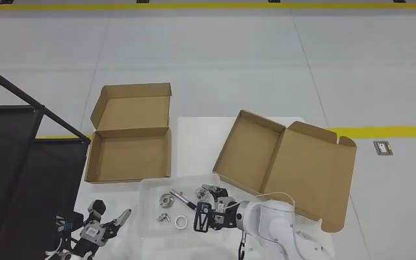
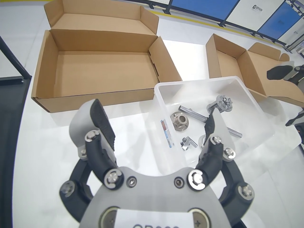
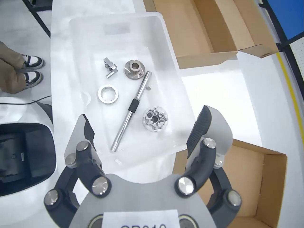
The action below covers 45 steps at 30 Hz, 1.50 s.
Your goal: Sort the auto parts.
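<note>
The white counter (image 1: 195,143) carried two cardboard boxes, lids folded back. One box (image 1: 129,158) sat by the left edge and the other box (image 1: 250,151) toward the right edge. Both were bare inside, apparently set out as the two destinations, so no sorting looked done.

Between them, at the near edge, a clear plastic bin (image 3: 114,39) kept the auto parts together. The right gripper (image 3: 145,119) hung over the bin with its fingers spread wide and holding nothing, probably ready for a pick. The left gripper (image 2: 154,110) hung high just outside the bin's left wall, its fingers also spread and unladen.

In the bin lay a steel shaft (image 3: 133,104), with a slotted hub (image 3: 155,119) beside it. A flange (image 3: 134,69), a ring (image 3: 108,94) and a small bracket (image 3: 110,67) lay apart, giving fingers room.
</note>
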Each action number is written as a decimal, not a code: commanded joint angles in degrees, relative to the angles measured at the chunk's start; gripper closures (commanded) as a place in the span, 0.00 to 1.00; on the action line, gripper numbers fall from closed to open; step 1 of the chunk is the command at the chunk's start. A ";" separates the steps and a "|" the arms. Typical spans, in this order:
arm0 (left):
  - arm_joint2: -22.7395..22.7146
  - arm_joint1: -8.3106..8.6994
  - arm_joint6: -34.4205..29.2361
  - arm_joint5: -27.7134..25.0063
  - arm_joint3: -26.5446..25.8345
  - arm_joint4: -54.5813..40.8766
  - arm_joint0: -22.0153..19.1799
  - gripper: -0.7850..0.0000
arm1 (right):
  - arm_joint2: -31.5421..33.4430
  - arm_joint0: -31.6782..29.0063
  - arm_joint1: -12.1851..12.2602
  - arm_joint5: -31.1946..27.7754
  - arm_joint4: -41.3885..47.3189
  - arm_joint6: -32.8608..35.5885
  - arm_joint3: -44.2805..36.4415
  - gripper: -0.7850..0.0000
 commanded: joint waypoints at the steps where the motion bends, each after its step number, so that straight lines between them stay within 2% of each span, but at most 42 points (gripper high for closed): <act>1: -0.03 0.00 -0.01 -0.05 0.00 -0.06 0.01 0.00 | 1.13 -1.59 0.04 -0.05 -0.11 -0.74 -0.24 0.00; 9: -0.03 0.00 -0.01 -0.05 0.00 -0.06 0.01 0.00 | 1.24 -1.77 0.16 -1.01 -0.23 -1.50 0.32 0.00; 12: -0.03 0.00 -0.01 -0.05 0.00 -0.06 0.01 0.00 | -1.38 0.91 -0.27 -3.02 -2.78 2.19 2.00 0.00; 17: -0.03 0.00 -0.01 -0.05 0.00 -0.06 0.01 0.00 | -8.81 9.50 -3.54 0.15 2.01 13.77 8.63 0.00; 24: -0.03 0.00 -0.01 -0.05 0.00 -0.06 0.01 0.00 | -15.97 20.65 -8.18 -0.25 11.25 20.85 22.14 0.00; 29: -0.03 0.00 -0.01 -0.05 0.00 -0.06 0.01 0.00 | -19.39 25.16 -10.81 -0.20 14.76 21.90 29.70 0.00; 37: -0.03 0.00 -0.01 -0.05 0.00 -0.06 0.01 0.00 | -22.50 28.66 -13.74 1.44 15.68 20.87 37.53 0.00; 40: -0.03 0.00 -0.01 -0.05 0.00 -0.06 0.01 0.00 | -23.41 29.54 -14.79 2.26 16.25 21.57 40.12 0.16; 41: -0.03 0.00 -0.01 -0.05 0.00 -0.06 0.01 0.00 | -23.68 29.83 -15.14 2.58 16.42 21.77 40.83 0.36; 42: -0.03 0.00 -0.01 -0.05 0.00 -0.06 0.01 0.00 | -23.90 30.07 -15.47 2.91 16.58 21.86 41.52 0.50; 43: -0.03 0.00 -0.01 -0.05 0.00 -0.06 0.01 0.00 | -24.11 30.32 -15.76 3.02 16.67 21.76 42.14 0.51; 45: -0.03 0.00 -0.01 -0.05 0.00 -0.06 0.01 0.00 | -24.38 30.73 -16.25 3.26 16.68 21.54 43.54 0.63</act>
